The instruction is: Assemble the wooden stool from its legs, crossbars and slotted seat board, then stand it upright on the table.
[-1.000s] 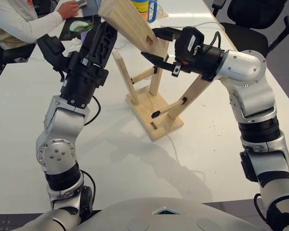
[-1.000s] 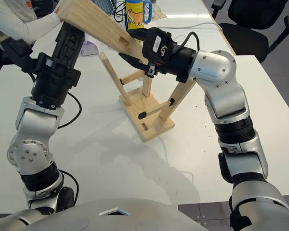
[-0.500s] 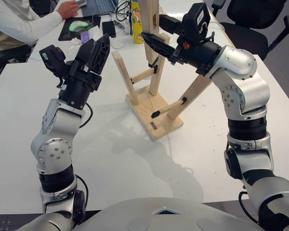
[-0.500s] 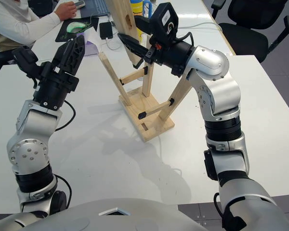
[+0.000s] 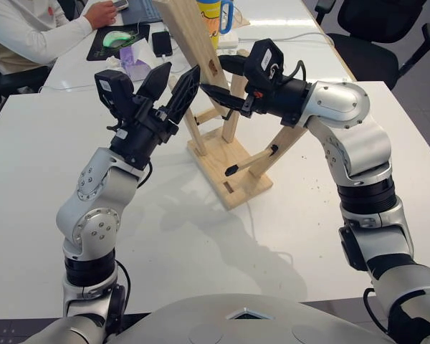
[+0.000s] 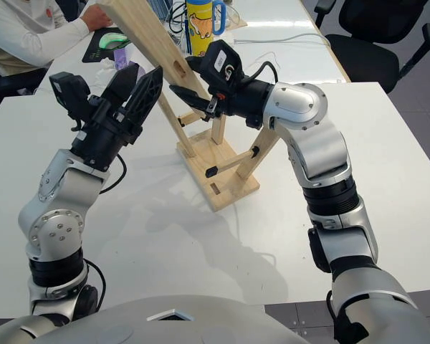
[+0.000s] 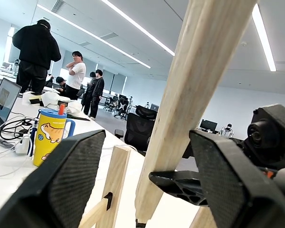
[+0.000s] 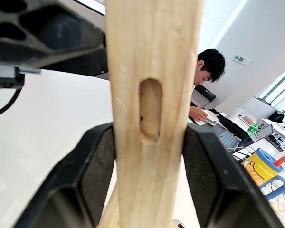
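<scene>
- The counter lies bare on the near side of the stool, through to its front edge, and on the robot's left side; its right edge runs just past the right arm, and its far edge lies close behind the stool
- A far counter butts up along that edge; a yellow cup stands on it, right behind the raised wood; an office chair sits off the far right corner
- The cup bears a cartoon animal picture; the small marks on the right wrist housing are too small to read
- The seat board lies flat near the counter's middle, with three legs rising from it, the right one leaning outward; a crossbar joins two of them, and another sits low on the right
- Right jaws: clamped on the lower end of a loose leg, one pad on each side by its slot; the leg is above the stool, tilted, with its top toward the far left
- Left jaws: spread wide, holding nothing, raised just left of that leg; whether they touch it cannot be told
</scene>
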Controlling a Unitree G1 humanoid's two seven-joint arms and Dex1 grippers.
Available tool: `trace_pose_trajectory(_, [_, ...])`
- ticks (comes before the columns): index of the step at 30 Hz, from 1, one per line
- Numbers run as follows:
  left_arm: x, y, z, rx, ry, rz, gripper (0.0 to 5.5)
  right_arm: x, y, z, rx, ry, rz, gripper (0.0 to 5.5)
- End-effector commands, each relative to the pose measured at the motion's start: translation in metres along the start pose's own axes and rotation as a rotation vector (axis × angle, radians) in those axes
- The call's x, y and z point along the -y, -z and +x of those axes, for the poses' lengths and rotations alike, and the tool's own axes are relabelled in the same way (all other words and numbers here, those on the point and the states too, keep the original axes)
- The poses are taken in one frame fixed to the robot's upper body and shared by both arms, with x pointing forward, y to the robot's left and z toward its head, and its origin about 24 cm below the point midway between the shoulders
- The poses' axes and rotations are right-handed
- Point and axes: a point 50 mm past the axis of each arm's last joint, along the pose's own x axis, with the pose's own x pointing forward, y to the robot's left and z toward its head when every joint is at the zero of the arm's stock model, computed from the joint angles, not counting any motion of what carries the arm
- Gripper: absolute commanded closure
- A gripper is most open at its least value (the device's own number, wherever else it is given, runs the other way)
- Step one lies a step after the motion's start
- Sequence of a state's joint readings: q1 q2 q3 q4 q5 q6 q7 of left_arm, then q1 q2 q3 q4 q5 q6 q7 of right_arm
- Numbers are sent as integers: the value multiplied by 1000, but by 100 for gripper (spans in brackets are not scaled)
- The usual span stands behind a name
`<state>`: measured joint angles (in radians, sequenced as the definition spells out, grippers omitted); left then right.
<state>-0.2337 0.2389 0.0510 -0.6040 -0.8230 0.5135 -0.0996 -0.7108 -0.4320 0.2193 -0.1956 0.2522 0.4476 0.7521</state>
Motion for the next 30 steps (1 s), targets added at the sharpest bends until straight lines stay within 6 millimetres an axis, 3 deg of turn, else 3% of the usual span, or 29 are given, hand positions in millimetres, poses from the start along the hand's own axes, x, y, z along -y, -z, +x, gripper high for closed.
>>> trace_pose_trajectory(1, [5,-13,8,72,19,11,259,-17,8,4,-27,-79,24,345])
trace_pose_trajectory(11, [13,-14,11,78,63,-3,410,-21,15,6,-55,-65,18,345])
trace_pose_trajectory(17, [12,-11,11,55,68,-6,412,-22,15,7,-50,-63,13,345])
trace_pose_trajectory(30, [14,-8,10,36,90,-30,232,-19,14,10,-36,-43,10,345])
